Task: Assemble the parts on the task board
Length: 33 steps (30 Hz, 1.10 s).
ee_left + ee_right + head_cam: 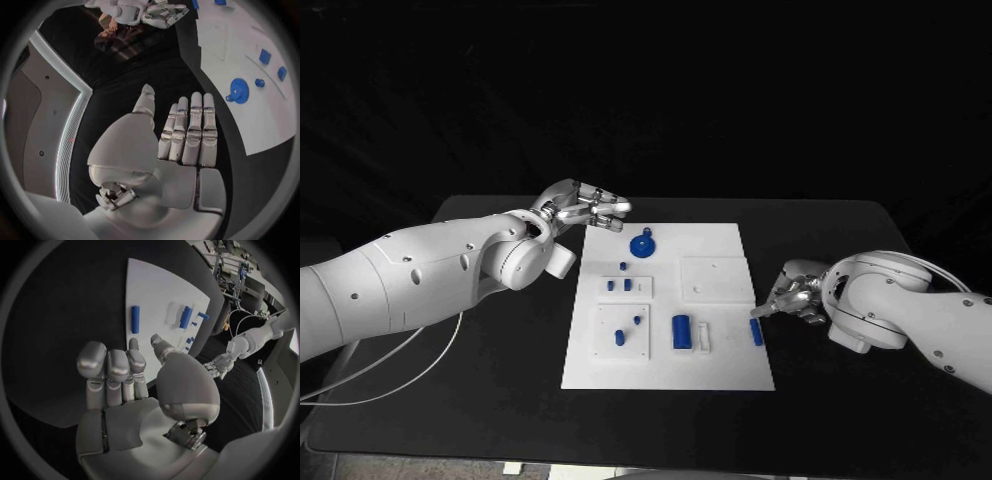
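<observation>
While both of my hands hold nothing, left fingers straight and right fingers curled, most of the job looks undone. Nearest me on the white board (718,372), a blue cylinder (681,331) and a blue bar (756,332) lie loose. My right hand (790,297) is moving at three o'clock. Farther off, a blue disc (642,245) lies loose; my left hand (583,209) hovers at eleven o'clock.

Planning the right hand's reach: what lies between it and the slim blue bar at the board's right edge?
Nothing: in the head view, just bare black table and white task board rim separate the right hand from the slim blue bar.
</observation>
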Each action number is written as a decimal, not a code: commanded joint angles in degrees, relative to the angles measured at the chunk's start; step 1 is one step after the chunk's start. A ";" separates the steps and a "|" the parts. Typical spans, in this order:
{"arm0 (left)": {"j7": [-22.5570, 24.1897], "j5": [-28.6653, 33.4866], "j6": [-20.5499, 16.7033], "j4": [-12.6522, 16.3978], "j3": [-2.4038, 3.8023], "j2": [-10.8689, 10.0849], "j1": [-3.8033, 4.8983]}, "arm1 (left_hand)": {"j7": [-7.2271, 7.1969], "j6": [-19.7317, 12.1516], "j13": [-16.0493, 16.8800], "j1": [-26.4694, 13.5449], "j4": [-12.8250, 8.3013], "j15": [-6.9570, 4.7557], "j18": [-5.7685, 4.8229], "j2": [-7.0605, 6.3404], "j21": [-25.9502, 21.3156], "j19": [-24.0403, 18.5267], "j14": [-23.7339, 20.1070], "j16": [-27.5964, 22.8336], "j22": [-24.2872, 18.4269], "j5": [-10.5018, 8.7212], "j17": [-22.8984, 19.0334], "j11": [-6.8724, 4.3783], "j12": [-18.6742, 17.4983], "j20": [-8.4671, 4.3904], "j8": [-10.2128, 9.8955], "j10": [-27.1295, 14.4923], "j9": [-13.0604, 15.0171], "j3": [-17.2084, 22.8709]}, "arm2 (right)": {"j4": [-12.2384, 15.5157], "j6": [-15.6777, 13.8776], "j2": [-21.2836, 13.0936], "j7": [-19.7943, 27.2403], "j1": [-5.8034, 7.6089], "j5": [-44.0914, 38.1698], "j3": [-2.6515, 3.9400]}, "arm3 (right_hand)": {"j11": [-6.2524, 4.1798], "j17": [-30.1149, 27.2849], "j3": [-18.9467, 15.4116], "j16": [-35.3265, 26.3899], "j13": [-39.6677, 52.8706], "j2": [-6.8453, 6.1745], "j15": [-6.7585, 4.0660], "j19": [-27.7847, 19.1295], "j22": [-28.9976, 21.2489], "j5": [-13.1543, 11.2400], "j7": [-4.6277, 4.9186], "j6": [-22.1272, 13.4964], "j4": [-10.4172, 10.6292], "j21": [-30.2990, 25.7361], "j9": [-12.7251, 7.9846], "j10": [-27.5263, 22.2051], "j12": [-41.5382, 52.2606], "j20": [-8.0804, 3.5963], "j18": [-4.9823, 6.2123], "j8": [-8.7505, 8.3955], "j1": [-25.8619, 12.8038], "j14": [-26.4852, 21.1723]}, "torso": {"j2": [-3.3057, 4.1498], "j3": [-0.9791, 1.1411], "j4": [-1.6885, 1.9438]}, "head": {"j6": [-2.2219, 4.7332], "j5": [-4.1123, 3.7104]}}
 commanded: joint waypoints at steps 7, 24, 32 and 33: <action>1.66 0.47 1.68 0.28 0.04 -0.26 0.02 | -0.01 -0.06 -0.01 -0.31 -0.41 -0.02 -0.29 0.24 0.25 0.12 -0.68 -0.15 -0.21 -0.13 -0.32 0.28 -0.14 0.30 0.09 -0.79 0.05 -0.45 | 0.30 5.60 -0.05 -2.89 -1.84 -8.77 0.01 | 0.47 -0.60 3.32 -1.12 -0.74 -1.64 0.41 1.88 6.16 -0.34 0.50 -1.66 2.59 -1.17 -2.13 -0.32 -1.31 0.35 -0.22 -0.28 -2.41 -0.03 | 0.03 -0.08 0.12 | 0.19 -0.18; 1.15 0.24 2.18 0.05 0.03 0.02 0.02 | 0.00 -0.07 -0.01 -0.57 -0.27 0.02 -0.22 0.37 0.24 0.10 -0.74 -0.14 -0.33 -0.15 -0.44 0.34 -0.12 0.37 0.10 -0.99 0.05 -0.38 | -1.31 4.94 2.20 -3.22 -3.65 -8.88 -0.17 | 0.33 0.02 1.78 -1.42 -0.50 -2.06 0.31 2.11 6.24 -0.34 0.31 -0.64 4.10 -1.48 -4.19 -0.10 -1.40 0.20 -0.38 -0.15 -1.69 0.14 | 0.05 -0.09 0.16 | 0.08 -0.34; 0.75 0.05 2.29 0.03 0.01 0.07 0.02 | 0.00 -0.05 -0.01 -0.68 -0.16 0.03 -0.22 0.51 0.25 0.11 -0.76 -0.15 -0.35 -0.14 -0.45 0.35 -0.13 0.38 0.11 -1.02 0.06 -0.37 | -2.22 4.10 3.23 -3.27 -3.99 -9.15 -0.45 | 0.23 0.06 3.39 -1.45 -0.40 -0.27 0.28 2.14 6.24 -0.19 0.18 -0.12 1.32 -1.49 -4.15 -0.03 -1.25 0.23 -0.40 -0.19 0.54 0.20 | 0.06 -0.08 0.19 | 0.05 -0.39; 0.71 0.02 2.30 0.03 0.01 0.07 0.02 | 0.00 -0.05 -0.01 -0.68 -0.16 0.03 -0.22 0.51 0.25 0.11 -0.76 -0.15 -0.35 -0.14 -0.45 0.35 -0.13 0.38 0.11 -1.02 0.06 -0.37 | -2.30 3.96 3.31 -3.28 -4.01 -9.23 -0.48 | 0.20 0.03 3.79 -1.46 -0.40 0.37 0.29 2.14 6.23 -0.04 0.13 -0.10 0.56 -1.53 -4.13 -0.05 -1.24 0.26 -0.39 -0.21 1.04 0.21 | 0.06 -0.08 0.19 | 0.05 -0.39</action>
